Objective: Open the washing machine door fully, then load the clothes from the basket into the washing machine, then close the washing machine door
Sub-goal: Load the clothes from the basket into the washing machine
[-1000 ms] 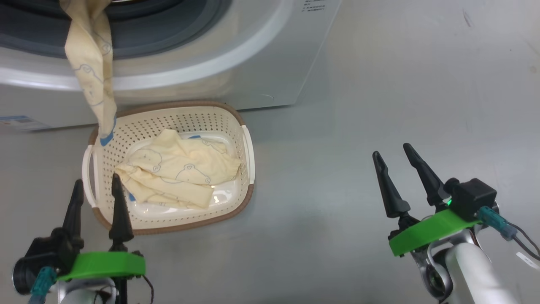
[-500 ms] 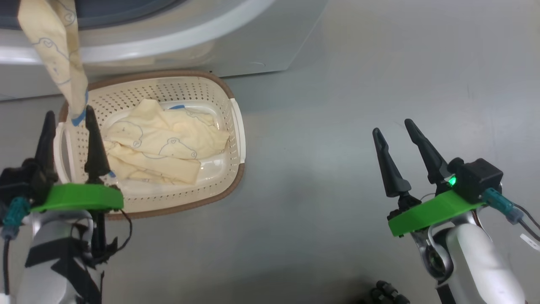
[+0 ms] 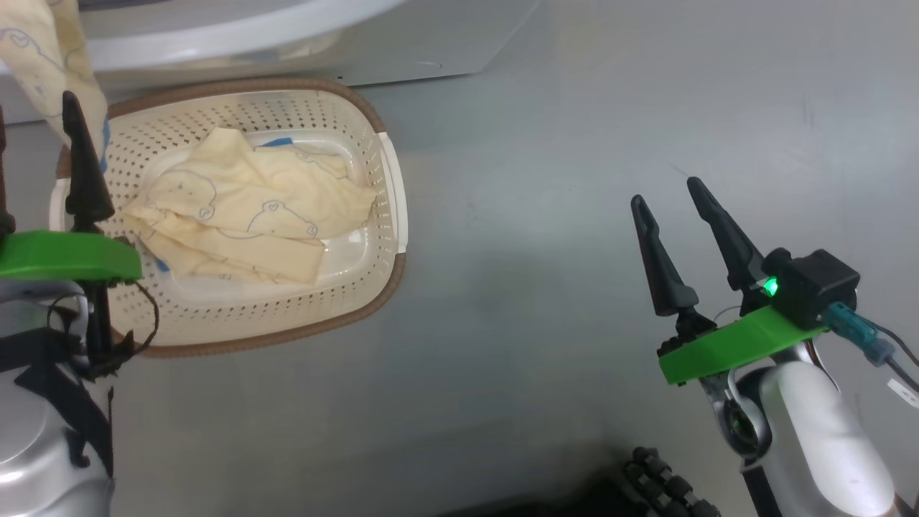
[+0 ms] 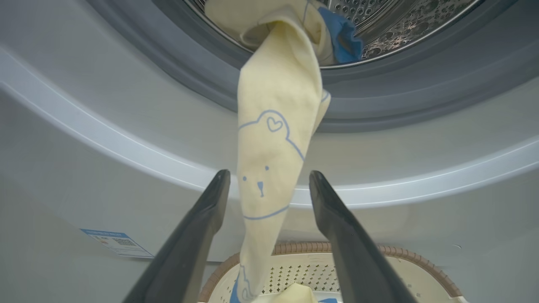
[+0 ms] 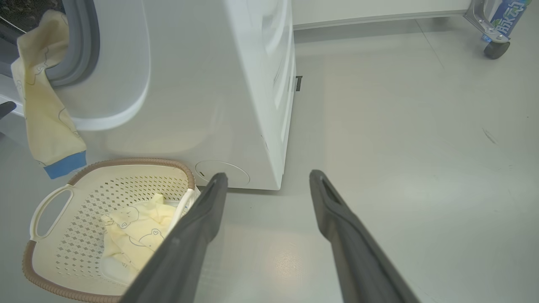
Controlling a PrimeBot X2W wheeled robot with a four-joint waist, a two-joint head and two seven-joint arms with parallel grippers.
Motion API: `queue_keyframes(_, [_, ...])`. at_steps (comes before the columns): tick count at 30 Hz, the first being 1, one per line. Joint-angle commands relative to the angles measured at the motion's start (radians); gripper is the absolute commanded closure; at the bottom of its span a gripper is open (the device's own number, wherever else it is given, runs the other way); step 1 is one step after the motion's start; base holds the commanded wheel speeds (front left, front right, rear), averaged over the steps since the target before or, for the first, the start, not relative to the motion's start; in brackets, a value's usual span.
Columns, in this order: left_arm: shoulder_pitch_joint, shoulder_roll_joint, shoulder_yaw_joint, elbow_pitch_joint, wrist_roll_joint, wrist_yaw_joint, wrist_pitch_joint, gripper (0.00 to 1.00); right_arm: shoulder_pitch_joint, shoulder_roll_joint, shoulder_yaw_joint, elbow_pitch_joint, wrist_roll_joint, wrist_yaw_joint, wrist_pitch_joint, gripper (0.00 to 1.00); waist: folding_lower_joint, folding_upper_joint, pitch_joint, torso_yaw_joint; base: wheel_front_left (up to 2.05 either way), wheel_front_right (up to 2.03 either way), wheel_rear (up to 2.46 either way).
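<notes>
The washing machine point(image 5: 236, 84) stands with its mouth uncovered; its door is out of view. A pale-yellow garment point(image 4: 273, 139) with a blue bear drawing hangs from the steel drum point(image 4: 400, 25) over the grey gasket point(image 4: 379, 92), down toward the basket point(image 3: 388, 215). More clothes point(image 3: 244, 208) lie inside the basket. My left gripper point(image 4: 269, 172) is open, and the hanging garment lines up with the gap between its fingers without being pinched. My right gripper point(image 3: 664, 191) is open and empty over bare floor, right of the basket.
The basket sits on the grey floor against the machine's front. A blue label point(image 4: 116, 243) is low on the machine. A cart wheel point(image 5: 497, 46) stands far off on the right. A black ribbed part point(image 3: 660, 481) shows at the bottom of the head view.
The head camera has tilted, so the basket and machine slid up and left in the picture. My left gripper has moved from the basket's near side toward the hanging garment. The right gripper has hardly moved.
</notes>
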Motion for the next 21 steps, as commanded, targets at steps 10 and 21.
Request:
queue_keyframes(10, [-0.083, 0.077, 0.004, 0.017, 0.020, -0.006, -0.010, 0.00, -0.011, -0.008, 0.029, -0.038, -0.010, 0.004, -0.007, 0.00, -0.0001, 0.0000, 0.070, -0.002, 0.00, 0.00, 0.00])
queue_keyframes(21, [-0.165, 0.108, -0.019, 0.033, 0.030, -0.006, -0.010, 0.00, -0.027, -0.016, 0.033, -0.044, -0.014, 0.004, -0.007, 0.00, -0.0001, 0.0000, 0.120, 0.000, 0.00, 0.00, 0.00])
